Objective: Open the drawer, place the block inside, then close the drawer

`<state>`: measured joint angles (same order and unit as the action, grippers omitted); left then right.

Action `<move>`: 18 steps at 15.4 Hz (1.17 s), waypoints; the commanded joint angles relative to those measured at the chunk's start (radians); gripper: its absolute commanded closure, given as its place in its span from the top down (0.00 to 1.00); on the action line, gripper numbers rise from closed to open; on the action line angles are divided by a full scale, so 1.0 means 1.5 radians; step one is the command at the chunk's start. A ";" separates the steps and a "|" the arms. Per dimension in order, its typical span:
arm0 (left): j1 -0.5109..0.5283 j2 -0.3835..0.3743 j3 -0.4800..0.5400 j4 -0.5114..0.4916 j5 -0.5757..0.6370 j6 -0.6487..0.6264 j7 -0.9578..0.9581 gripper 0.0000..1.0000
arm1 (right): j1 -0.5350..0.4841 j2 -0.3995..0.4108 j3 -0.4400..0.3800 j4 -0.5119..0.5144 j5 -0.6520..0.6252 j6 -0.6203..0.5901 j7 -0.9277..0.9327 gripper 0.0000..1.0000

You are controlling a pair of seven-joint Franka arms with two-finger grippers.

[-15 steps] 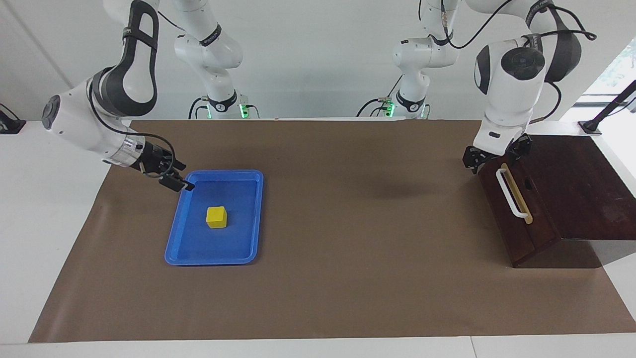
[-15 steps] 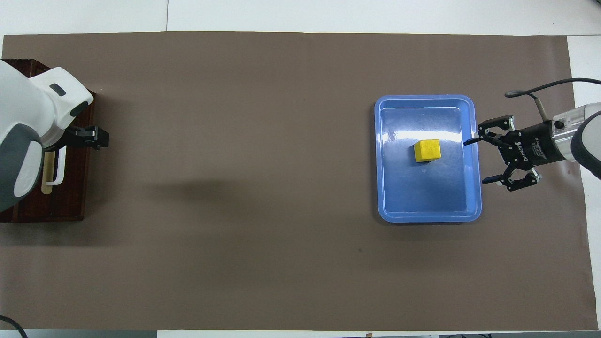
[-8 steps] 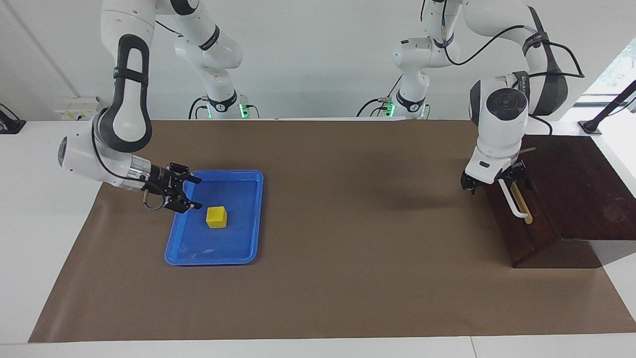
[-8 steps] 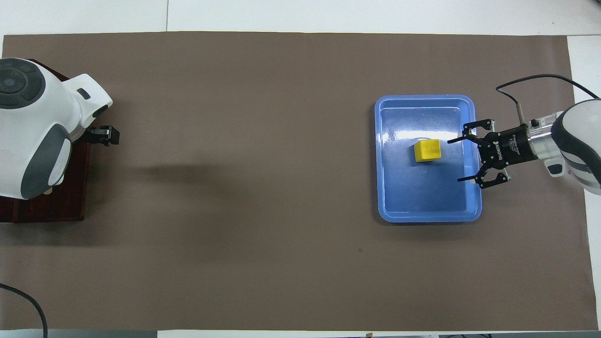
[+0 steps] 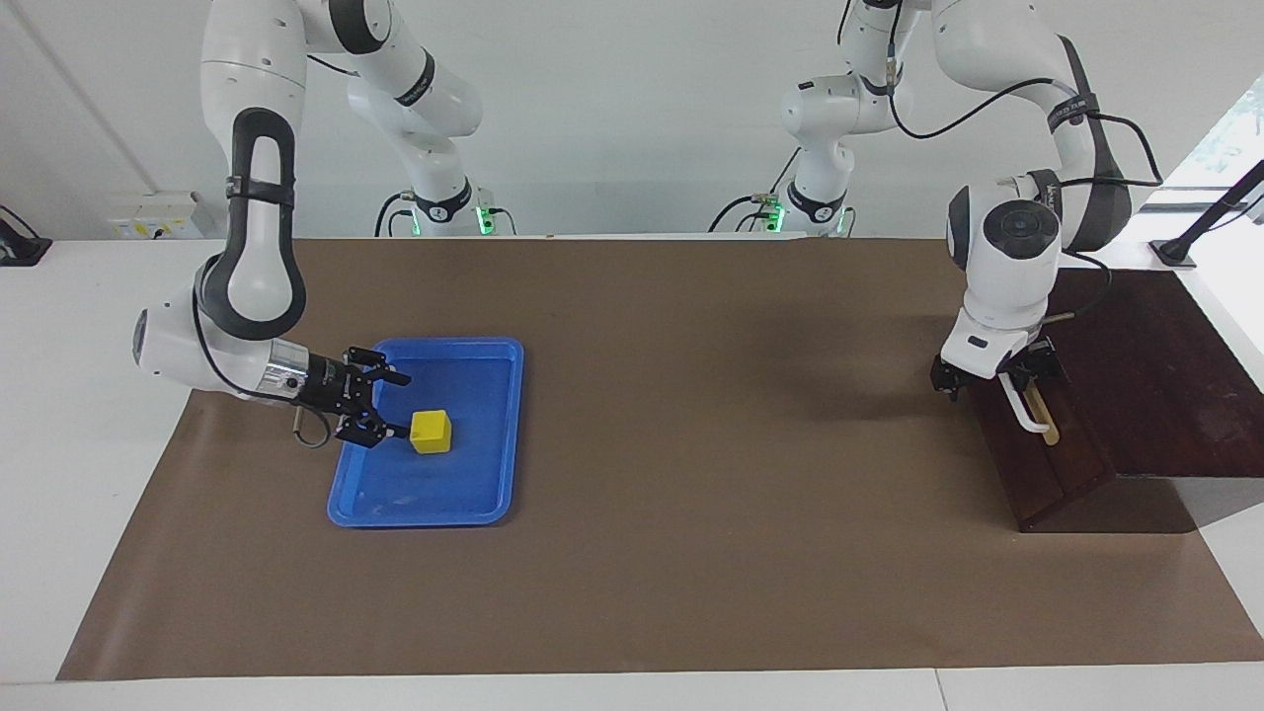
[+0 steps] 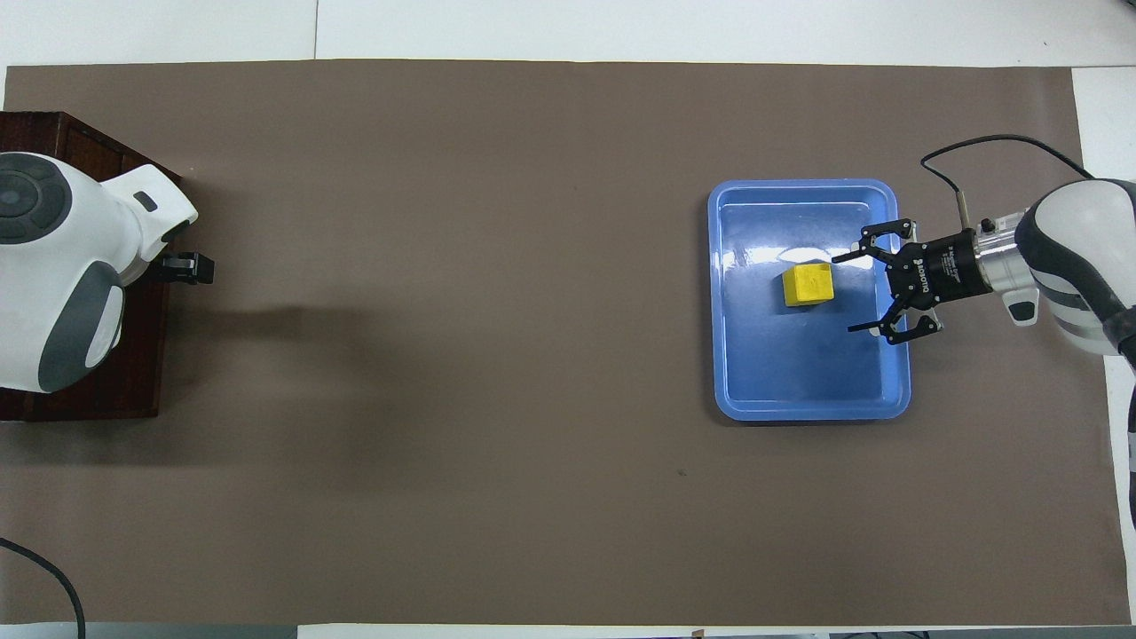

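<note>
The yellow block [image 5: 431,432] lies in the blue tray [image 5: 474,385] toward the right arm's end of the table. My right gripper [image 5: 401,405] is open and low in the tray, right beside the block, with its fingertips level with it. In the overhead view the block [image 6: 808,284] lies just off the open right gripper [image 6: 843,294]. The drawer [image 5: 1062,459] of the dark wooden box [image 5: 1165,375] looks closed. My left gripper [image 5: 992,375] is at the end of the white handle [image 5: 1024,410] nearer to the robots. In the overhead view the left gripper [image 6: 185,266] shows at the box's edge and the arm hides the handle.
A brown mat [image 5: 691,444] covers the table between the tray and the box. The box [image 6: 115,390] stands at the left arm's end of the table. In the overhead view the tray [image 6: 799,382] lies at the right arm's end of the table.
My right gripper has dropped from the tray's rim into the tray and moved up to the block. My left gripper has come down to the handle's end nearer to the robots.
</note>
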<state>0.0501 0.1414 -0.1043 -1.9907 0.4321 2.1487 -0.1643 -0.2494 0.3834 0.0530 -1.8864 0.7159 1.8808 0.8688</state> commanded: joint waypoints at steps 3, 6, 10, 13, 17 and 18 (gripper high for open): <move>-0.018 0.010 -0.003 -0.017 0.012 0.029 -0.002 1.00 | 0.015 0.024 0.004 0.003 0.032 0.034 -0.026 1.00; -0.104 0.016 -0.003 0.010 0.004 0.003 -0.052 1.00 | 0.016 0.022 0.004 -0.009 0.032 0.035 -0.041 1.00; -0.185 0.015 -0.004 0.024 -0.017 -0.047 -0.114 1.00 | 0.018 0.018 0.004 -0.019 0.032 0.043 -0.063 1.00; -0.194 0.015 -0.003 0.029 -0.027 -0.055 -0.117 1.00 | 0.018 0.018 0.003 -0.019 0.033 0.044 -0.064 0.90; -0.187 0.032 -0.004 0.161 -0.062 -0.172 -0.112 1.00 | 0.017 0.020 0.004 -0.019 0.034 0.060 -0.065 0.00; -0.189 0.059 -0.002 0.233 -0.111 -0.228 -0.116 1.00 | 0.017 0.020 0.004 -0.016 0.035 0.061 -0.064 0.00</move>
<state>-0.2274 0.1571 -0.1122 -1.8585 0.3512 1.9724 -0.3387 -0.2218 0.4165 0.0560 -1.8987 0.7352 1.9456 0.8059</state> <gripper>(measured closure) 0.000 0.449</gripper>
